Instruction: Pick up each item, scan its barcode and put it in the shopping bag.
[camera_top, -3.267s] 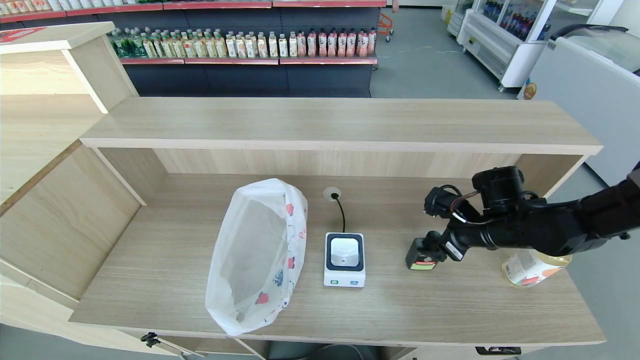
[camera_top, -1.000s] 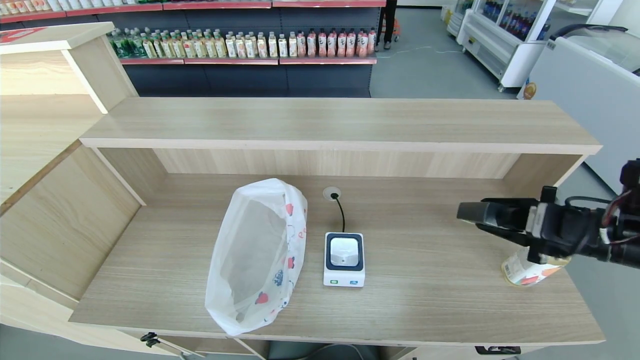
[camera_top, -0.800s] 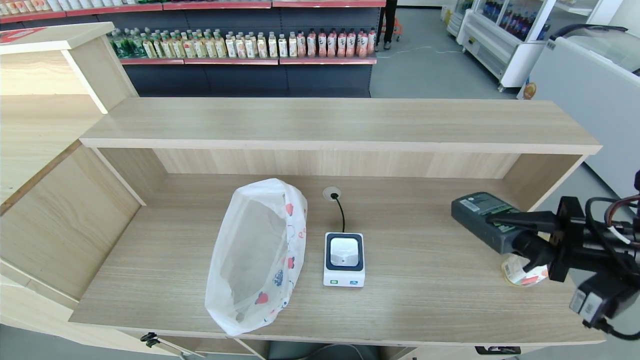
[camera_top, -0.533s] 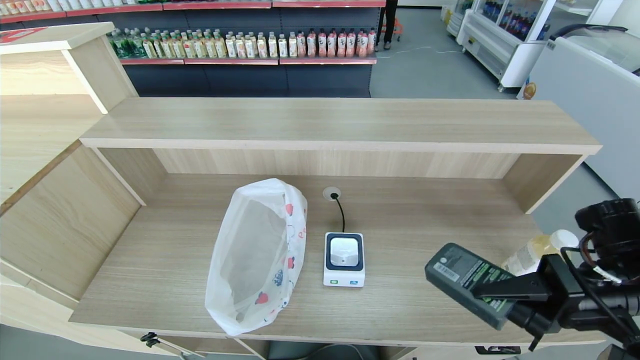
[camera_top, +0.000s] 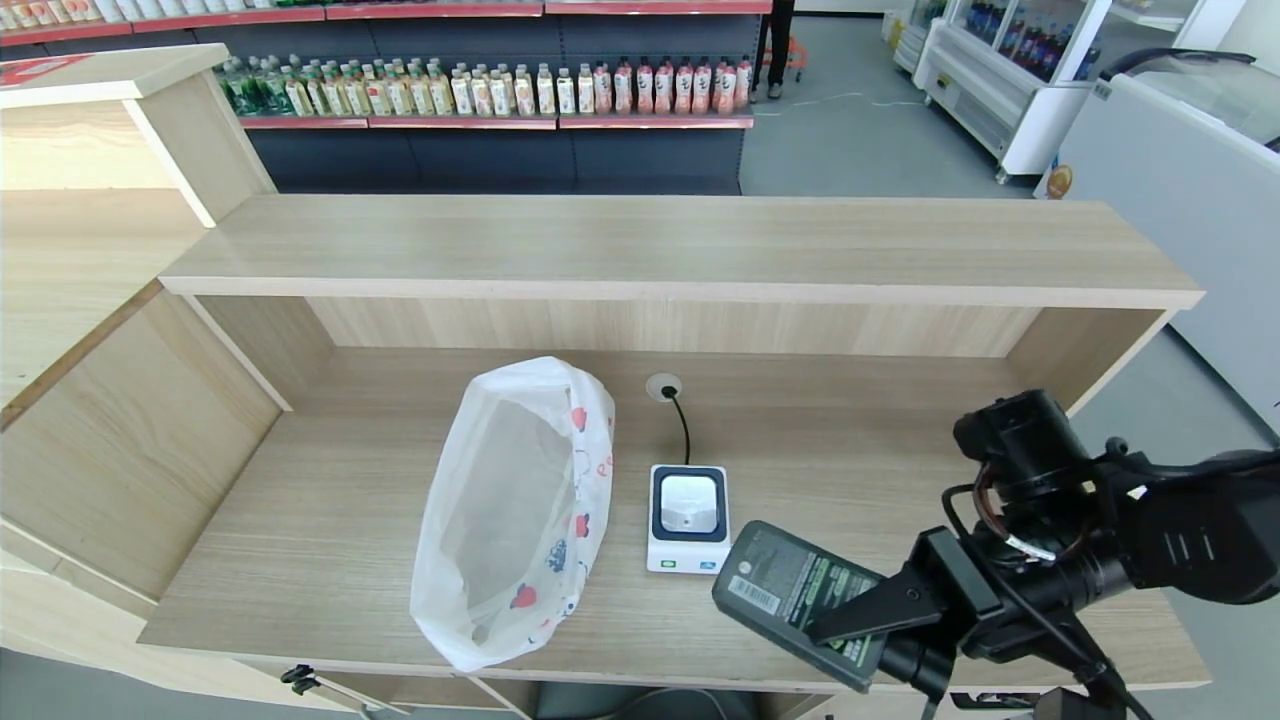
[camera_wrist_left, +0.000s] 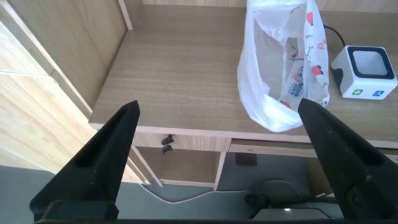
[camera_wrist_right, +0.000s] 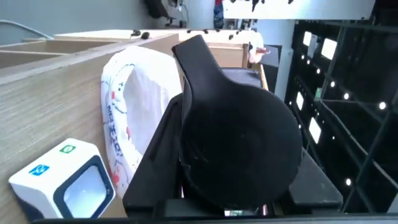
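Note:
My right gripper (camera_top: 868, 628) is shut on a flat dark package (camera_top: 797, 598) with green print. Its white barcode label faces up. The package hangs over the counter's front edge, just right of and nearer than the white barcode scanner (camera_top: 688, 517). The white shopping bag (camera_top: 520, 505) with fruit prints stands open to the left of the scanner. From the right wrist, the package (camera_wrist_right: 236, 143) looms close, with the bag (camera_wrist_right: 134, 112) and scanner (camera_wrist_right: 68, 180) beyond. My left gripper (camera_wrist_left: 219, 109) is open and holds nothing, off the counter's front left, near the bag (camera_wrist_left: 283, 68).
A black cable (camera_top: 683, 425) runs from the scanner back to a round hole in the wooden counter (camera_top: 320, 520). A raised shelf (camera_top: 680, 250) spans the back and a wooden side wall (camera_top: 130, 440) closes the left. Store shelves with bottles stand far behind.
My right arm lifted the dark package off the counter's right side, then swung it forward and left to just beside the scanner. The arm now hides the bottle at the right.

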